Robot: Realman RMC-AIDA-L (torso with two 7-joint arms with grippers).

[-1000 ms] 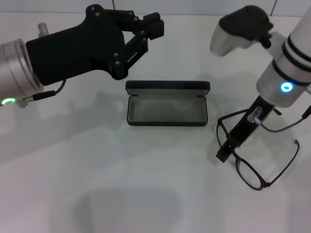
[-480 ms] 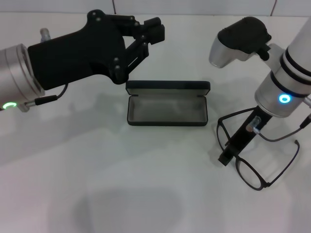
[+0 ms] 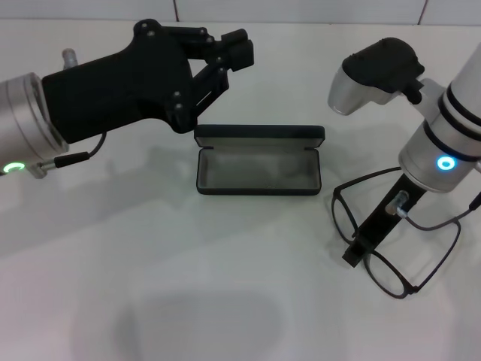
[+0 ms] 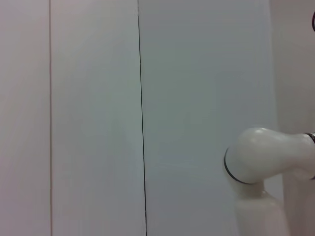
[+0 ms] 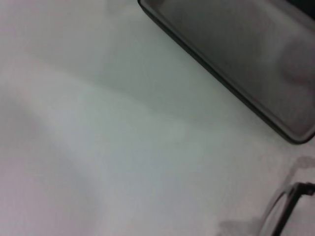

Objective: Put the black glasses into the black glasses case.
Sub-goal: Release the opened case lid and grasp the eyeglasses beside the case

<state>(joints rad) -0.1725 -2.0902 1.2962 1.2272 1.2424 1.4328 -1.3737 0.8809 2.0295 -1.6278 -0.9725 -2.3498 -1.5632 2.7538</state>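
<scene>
I had the black glasses case (image 3: 259, 162) lying open near the middle of the white surface (image 3: 188, 286), lid up at the far side, grey lining showing, nothing in it. In the right wrist view a corner of the case (image 5: 246, 64) sat well clear of one lens rim of the glasses (image 5: 283, 211).

The black glasses (image 3: 391, 241) lay to the right of the case, apart from it and a bit nearer to me, temples unfolded. One lens sat near the case's right end, the other lens nearer and further right.

My right gripper (image 3: 362, 244) was down over the glasses, its dark tip at the bridge area between the two lenses. Its jaws stood part open, but I couldn't tell whether they had hold of the frame; only one dark finger-like bar showed from the head view.

My left gripper (image 3: 237, 47) hung in the air at the far left, above and beyond the case's left end, holding nothing. Its jaws looked drawn together with no real gap at the tips. The left wrist view showed only a pale wall and part of the right arm (image 4: 268, 162).
</scene>
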